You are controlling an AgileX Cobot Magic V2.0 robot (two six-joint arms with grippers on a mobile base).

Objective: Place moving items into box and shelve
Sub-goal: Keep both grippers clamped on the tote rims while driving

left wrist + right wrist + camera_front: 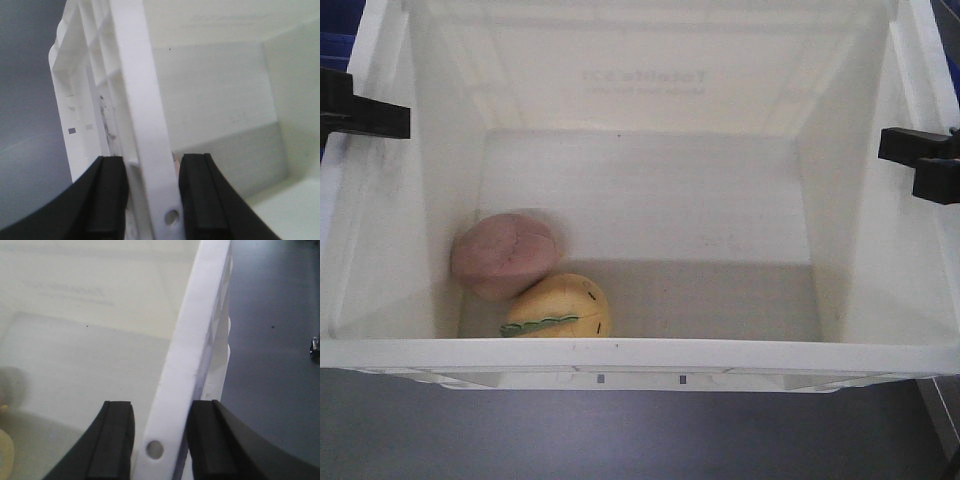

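Two claws straddled opposite side rims of the white tote (640, 355): the left claw (152, 200) and the right claw (162, 440) each pinched its rim between both pads. The pink-brown plush ball (505, 255) and the yellow plush ball (560, 308) lay touching inside at the near-left corner, nearer the left claw, so the load likely sat off-centre.

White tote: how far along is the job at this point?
Done: pink ball and yellow ball lie inside the white tote. In hand: left gripper and right gripper have jaws closed on its side rims. Left: shelving it; no shelf in view.
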